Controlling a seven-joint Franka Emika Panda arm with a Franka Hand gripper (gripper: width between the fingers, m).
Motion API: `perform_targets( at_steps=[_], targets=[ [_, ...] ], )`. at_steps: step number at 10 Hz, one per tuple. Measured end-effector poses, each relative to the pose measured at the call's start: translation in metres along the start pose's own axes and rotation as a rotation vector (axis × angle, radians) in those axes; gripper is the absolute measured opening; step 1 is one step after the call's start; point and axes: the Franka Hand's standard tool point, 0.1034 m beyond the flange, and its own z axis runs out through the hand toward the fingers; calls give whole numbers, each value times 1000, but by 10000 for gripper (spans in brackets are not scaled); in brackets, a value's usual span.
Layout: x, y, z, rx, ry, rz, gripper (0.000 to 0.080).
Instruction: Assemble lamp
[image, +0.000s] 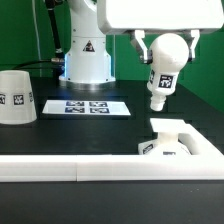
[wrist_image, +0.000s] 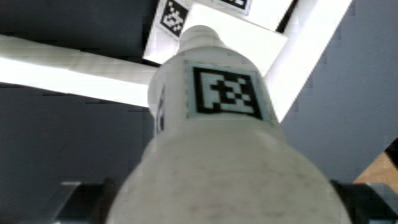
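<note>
While aloft above the base (image: 178, 141), bulb (image: 162, 82) neck-down, its globe pinched in the hand (image: 166, 46).

The bulb (wrist_image: 214, 150) filled the middle of the view. Its wide near end was blurred, and it narrowed away to a neck that bore a black-and-white square tag (wrist_image: 226, 92). Beyond its tip lay the white base (wrist_image: 285, 40), also tagged, on the dark bench (wrist_image: 63, 125).
</note>
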Motion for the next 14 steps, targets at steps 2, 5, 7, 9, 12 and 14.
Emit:
perform_targets(
  at_steps=[2, 5, 7, 9, 12, 14],
  targets=[
    [8, 2, 6, 15, -12, 26, 578],
    [17, 14, 14, 50, -30, 142, 578],
    [17, 12, 15, 52, -34, 148, 578],
    [17, 11, 15, 50, -29, 154, 578],
    [19, 3, 20, 31, 33, 147, 578],
    [21, 1, 19, 29, 48, 143, 579]
  ],
)
